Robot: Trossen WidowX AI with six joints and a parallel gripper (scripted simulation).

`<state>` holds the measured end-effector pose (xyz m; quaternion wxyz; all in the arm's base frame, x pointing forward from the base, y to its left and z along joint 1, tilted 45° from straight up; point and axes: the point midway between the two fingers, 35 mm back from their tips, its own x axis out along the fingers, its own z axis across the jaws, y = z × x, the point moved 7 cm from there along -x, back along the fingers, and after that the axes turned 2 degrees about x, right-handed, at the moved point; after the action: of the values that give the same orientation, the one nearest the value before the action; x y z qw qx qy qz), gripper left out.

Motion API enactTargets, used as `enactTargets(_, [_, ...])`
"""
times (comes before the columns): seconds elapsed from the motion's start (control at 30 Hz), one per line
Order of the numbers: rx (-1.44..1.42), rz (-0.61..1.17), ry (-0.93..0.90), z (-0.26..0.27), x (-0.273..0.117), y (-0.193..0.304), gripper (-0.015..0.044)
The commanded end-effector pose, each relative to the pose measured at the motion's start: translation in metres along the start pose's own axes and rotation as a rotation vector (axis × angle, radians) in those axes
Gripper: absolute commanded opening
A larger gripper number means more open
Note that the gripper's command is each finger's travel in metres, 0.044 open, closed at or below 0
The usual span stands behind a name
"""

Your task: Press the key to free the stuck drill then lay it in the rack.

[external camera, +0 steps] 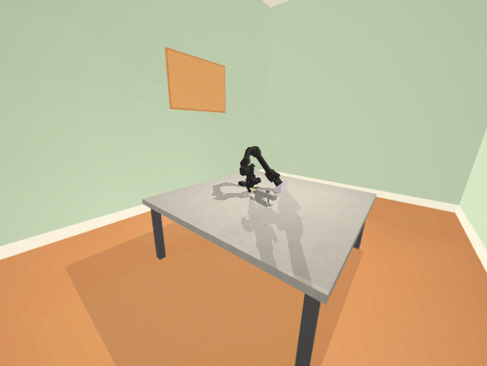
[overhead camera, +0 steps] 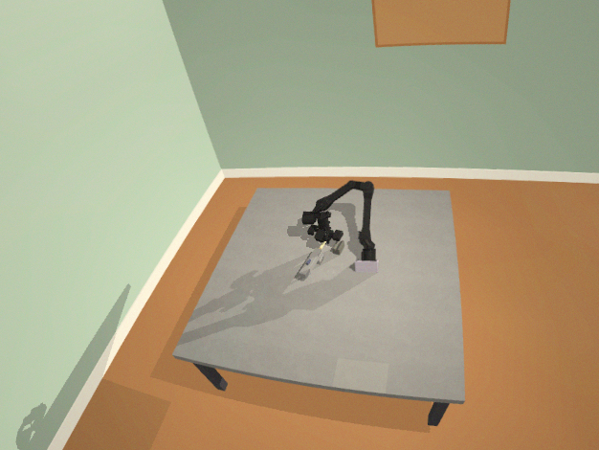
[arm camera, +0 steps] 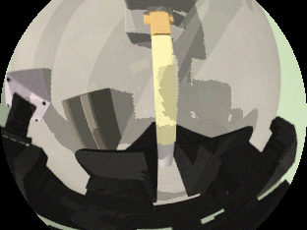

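Note:
My gripper [overhead camera: 324,241] [external camera: 249,190] [arm camera: 165,147] is shut on the drill near its grey tip, low over the table. The drill [overhead camera: 322,246] [external camera: 253,189] [arm camera: 164,84] is a pale yellow rod with an orange far end. That orange end shows in the wrist view, right by the grey holder [overhead camera: 303,273] [external camera: 264,193] [arm camera: 148,5]; whether they still touch is unclear. A small blue part, likely the key [overhead camera: 308,261] [external camera: 268,191], shows on the holder. The rack [overhead camera: 338,247] [arm camera: 100,118], a small grooved grey-brown block, stands just beside the gripper; in the exterior view it is hidden.
The arm's lilac base [overhead camera: 366,266] [external camera: 282,186] [arm camera: 30,84] stands on the grey table [overhead camera: 387,319] [external camera: 220,212], close to the rack. A paler square [overhead camera: 360,375] lies at the table's near edge in the top view. Arm shadows cross the holder's surroundings.

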<state>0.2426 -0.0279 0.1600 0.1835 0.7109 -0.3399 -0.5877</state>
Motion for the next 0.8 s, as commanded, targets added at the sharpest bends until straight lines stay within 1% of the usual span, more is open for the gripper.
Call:
enactTargets(0.0, [0.003,-0.001,0.007,-0.001,-0.002,0.008,0.0000])
enactTargets(0.5, [0.003,0.000,0.008,-0.002,-0.002,0.029,0.0000])
enactTargets(0.77, [0.003,0.000,0.007,0.000,-0.005,0.025,0.0000])
